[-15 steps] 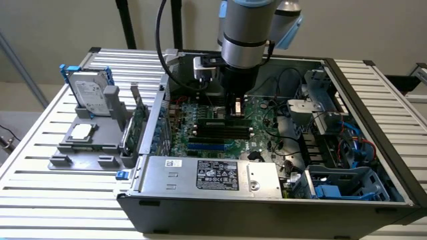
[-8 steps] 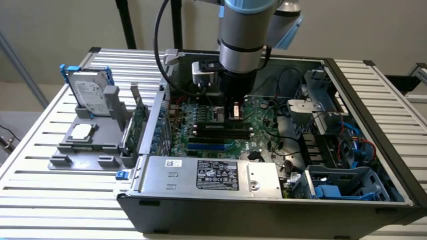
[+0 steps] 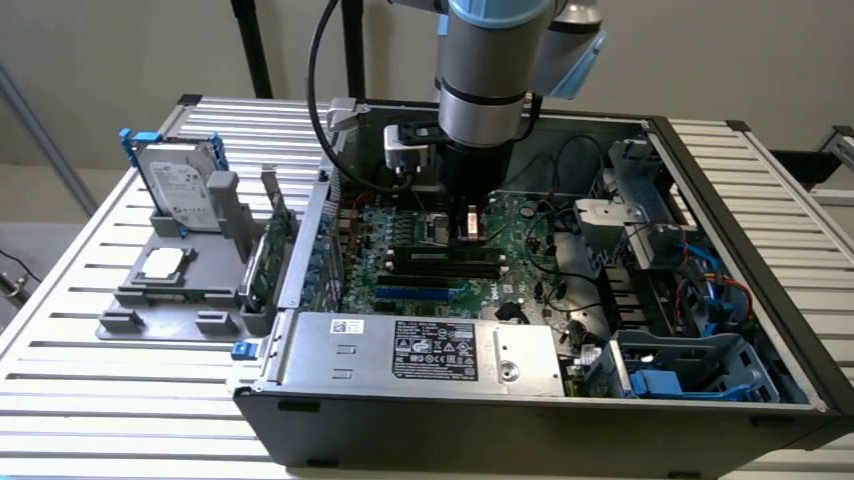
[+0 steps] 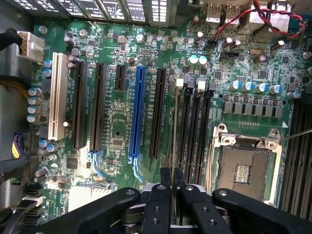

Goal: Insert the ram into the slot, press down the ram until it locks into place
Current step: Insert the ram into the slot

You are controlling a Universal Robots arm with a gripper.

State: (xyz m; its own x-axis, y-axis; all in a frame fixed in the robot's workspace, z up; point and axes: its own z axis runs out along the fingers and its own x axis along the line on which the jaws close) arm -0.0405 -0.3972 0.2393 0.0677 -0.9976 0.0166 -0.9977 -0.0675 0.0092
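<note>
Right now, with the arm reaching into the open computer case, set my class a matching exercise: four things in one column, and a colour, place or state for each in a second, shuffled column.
Things
1. ram
2. processor socket
3. hard drive
4. expansion socket flanked by black ones

Descriptions
A. blue
B. propped in a grey holder outside the case
C. gripped edge-on between the fingers
D. square, silver-framed

Pairs: 1-C; 2-D; 3-B; 4-A

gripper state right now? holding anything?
Gripper: closed, holding the ram edge-on between its fingers.
</note>
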